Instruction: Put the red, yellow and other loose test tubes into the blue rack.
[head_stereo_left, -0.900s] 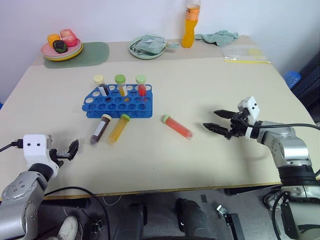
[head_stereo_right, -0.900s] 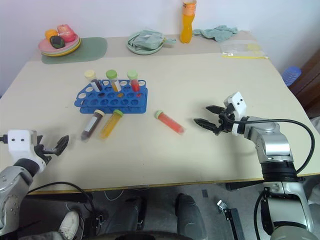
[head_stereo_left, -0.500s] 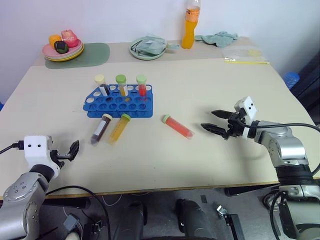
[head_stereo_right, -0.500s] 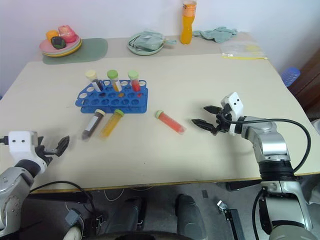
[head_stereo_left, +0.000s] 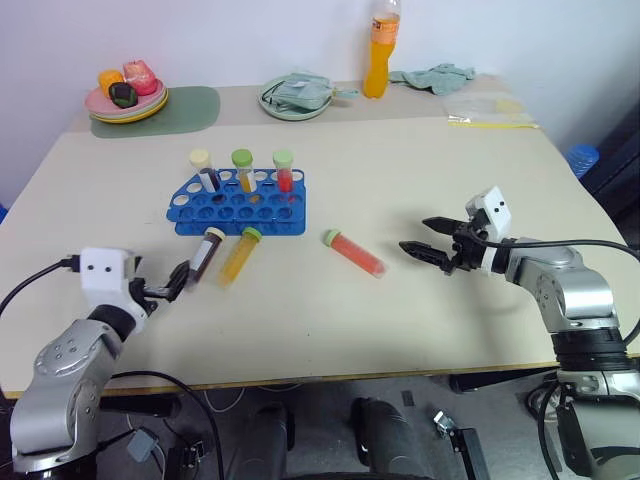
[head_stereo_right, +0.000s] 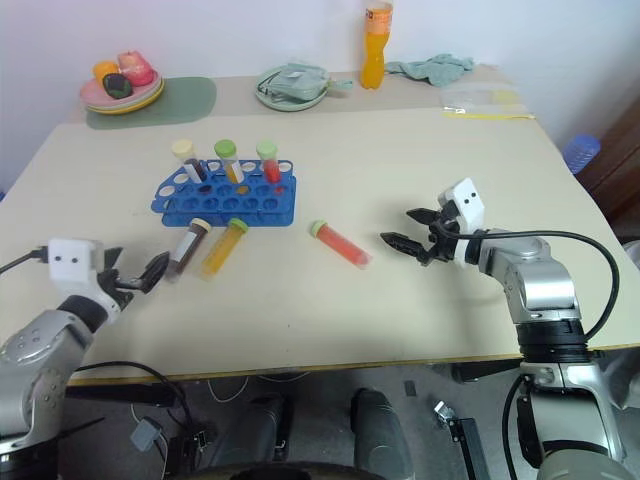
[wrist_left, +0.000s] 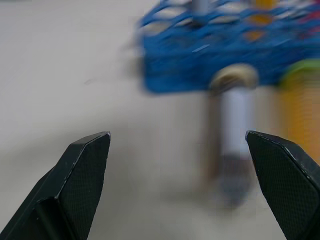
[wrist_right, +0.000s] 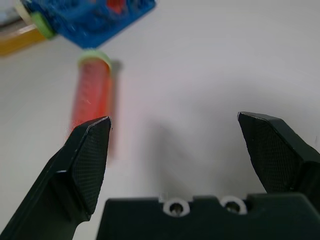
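The blue rack (head_stereo_left: 238, 201) sits on the cream table (head_stereo_left: 420, 180), left of centre, with three capped tubes standing upright in its far row. Three loose test tubes lie flat on the table in front of it. The dark brown tube (head_stereo_left: 203, 255) with a cream cap and the yellow-orange tube (head_stereo_left: 238, 257) with a green cap lie side by side just in front of the rack's near edge, caps toward the rack. The red-orange tube (head_stereo_left: 354, 252) with a green cap lies apart from them, to the right of the rack, angled across the table.

The left gripper (head_stereo_left: 175, 281) hovers low over the table with its jaws wide open and empty, close to the bottom end of the dark brown tube. The right gripper (head_stereo_left: 427, 247) is to the right of the red-orange tube, near it but not touching, jaws spread open and holding nothing.

At the far side of the table stand an orange drink bottle (head_stereo_left: 379, 50), a green plate (head_stereo_left: 292, 96) with a cloth, and a plate of toy food (head_stereo_left: 125, 92).
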